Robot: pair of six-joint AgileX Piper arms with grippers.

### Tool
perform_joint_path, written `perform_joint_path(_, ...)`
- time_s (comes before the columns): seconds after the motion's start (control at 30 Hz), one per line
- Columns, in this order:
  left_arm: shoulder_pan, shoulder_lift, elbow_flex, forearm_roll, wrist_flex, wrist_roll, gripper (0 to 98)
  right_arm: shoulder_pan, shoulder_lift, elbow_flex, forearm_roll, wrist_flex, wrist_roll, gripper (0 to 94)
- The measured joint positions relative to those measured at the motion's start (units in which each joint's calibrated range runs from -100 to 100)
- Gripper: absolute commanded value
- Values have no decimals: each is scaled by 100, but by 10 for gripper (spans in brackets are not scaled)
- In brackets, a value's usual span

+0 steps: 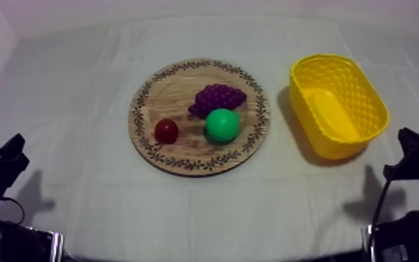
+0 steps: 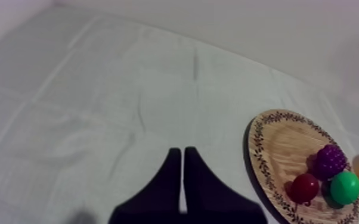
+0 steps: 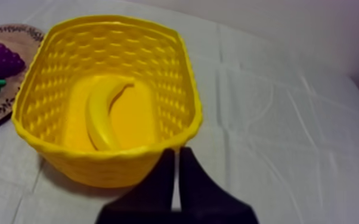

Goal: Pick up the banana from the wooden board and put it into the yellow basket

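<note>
Yellow on yellow: the banana [image 3: 101, 116] lies inside the yellow basket [image 1: 365, 94], curved along the floor on the side nearer the wooden board [image 1: 177, 80], and nothing grips it. The basket stands upright on the grey-white cloth [image 1: 80, 104] at the right of the table, just beside the board but not touching it.

The board sits at the middle of the table and carries three toy fruits. The bunch of grapes [image 1: 218, 97] lies toward its far right. The green pear [image 1: 222, 125] rests just near of the grapes, close against them. The small red fruit [image 1: 166, 130] sits to the left of the pear with a narrow gap between them.

The left gripper [image 2: 182, 152] has its two black fingers pressed together into a narrow wedge with nothing between them. It hangs over bare cloth at the near left, and the board lies well off to its right.

The right gripper [image 3: 176, 151] is likewise closed tight on nothing — its tips hover just at the near side of the basket's rim, pointing toward the banana within. In the top view both arms sit low at the near edge, one at each side
</note>
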Motion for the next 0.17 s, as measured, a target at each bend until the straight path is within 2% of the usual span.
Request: perform_joint_path(0.17, 0, 0, 0, 0, 0, 0, 1, 0, 0, 0, 0, 0, 43, 6)
